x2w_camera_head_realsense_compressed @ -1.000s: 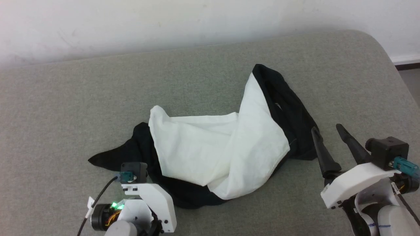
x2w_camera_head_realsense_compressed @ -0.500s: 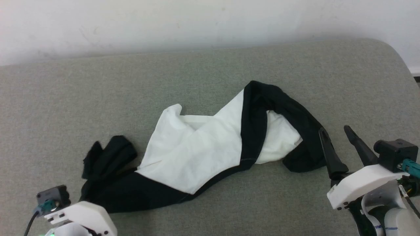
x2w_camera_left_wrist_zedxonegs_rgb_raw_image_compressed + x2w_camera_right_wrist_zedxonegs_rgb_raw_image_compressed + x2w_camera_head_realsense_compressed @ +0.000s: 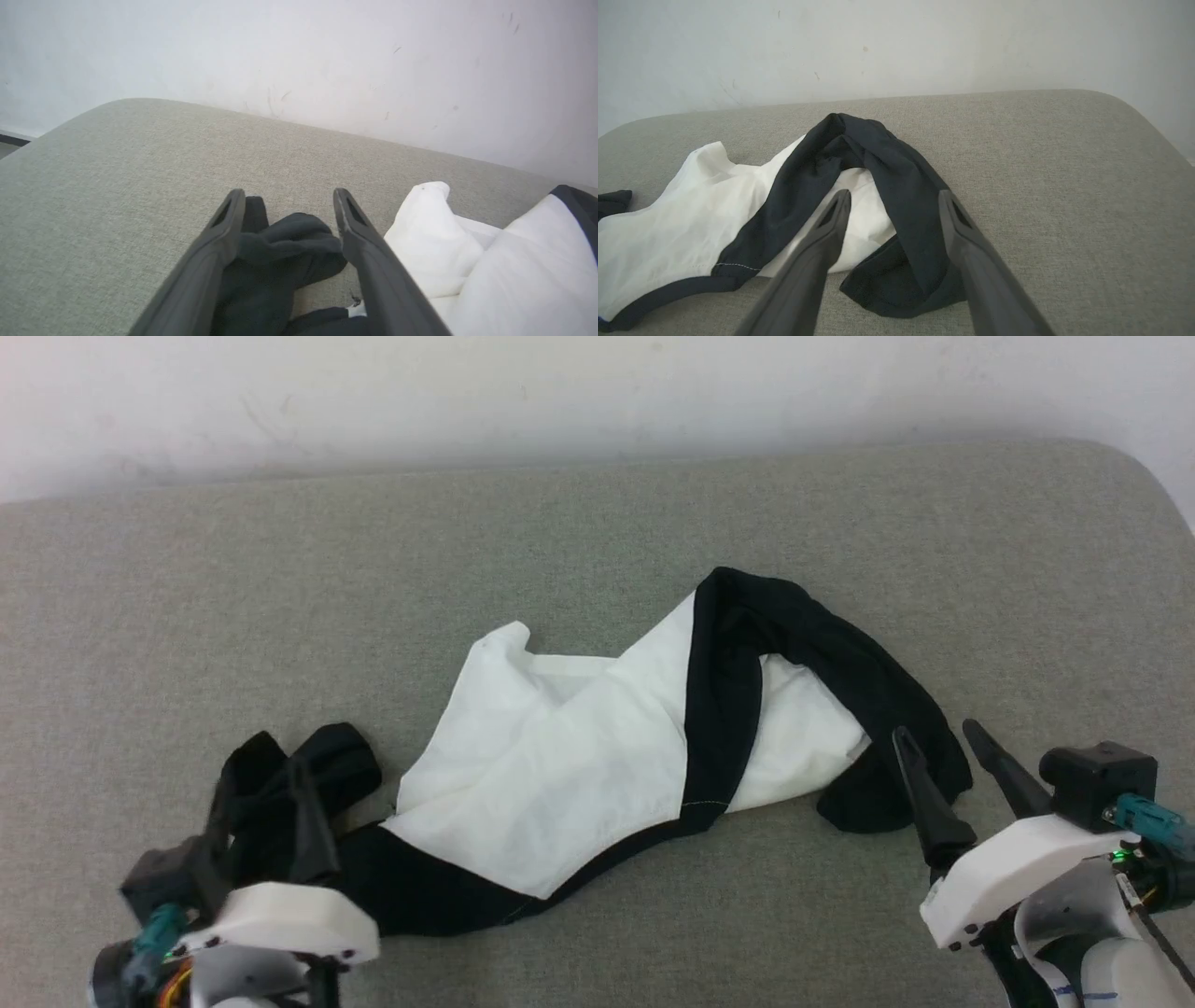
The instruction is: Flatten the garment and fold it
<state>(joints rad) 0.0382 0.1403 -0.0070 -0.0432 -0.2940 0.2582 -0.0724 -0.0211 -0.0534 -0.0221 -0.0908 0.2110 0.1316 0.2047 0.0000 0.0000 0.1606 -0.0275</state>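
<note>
Garment (image 3: 579, 775): 1, near the middle of the grey padded surface (image 3: 597, 523) (1).
White body panel (image 3: 560, 756): 1.
Black sleeves: 2. One is bunched toward the near left corner (image 3: 299, 784), the other draped toward the right edge (image 3: 840, 663).
Grippers: 2, both at the near edge: left gripper (image 3: 288, 193) and right gripper (image 3: 935, 733).
Dark fingers (image 3: 920, 793): 4, two per gripper.
Black wrist cameras: 2, one per gripper (image 3: 1097, 770) (image 3: 173, 887).
Teal plugs: 2, one per camera (image 3: 1148, 817) (image 3: 154, 933).
White gripper mounts: 2 (image 3: 1018, 868) (image 3: 289, 919).
Pale wall (image 3: 597, 392) behind the far edge: 1.
</note>
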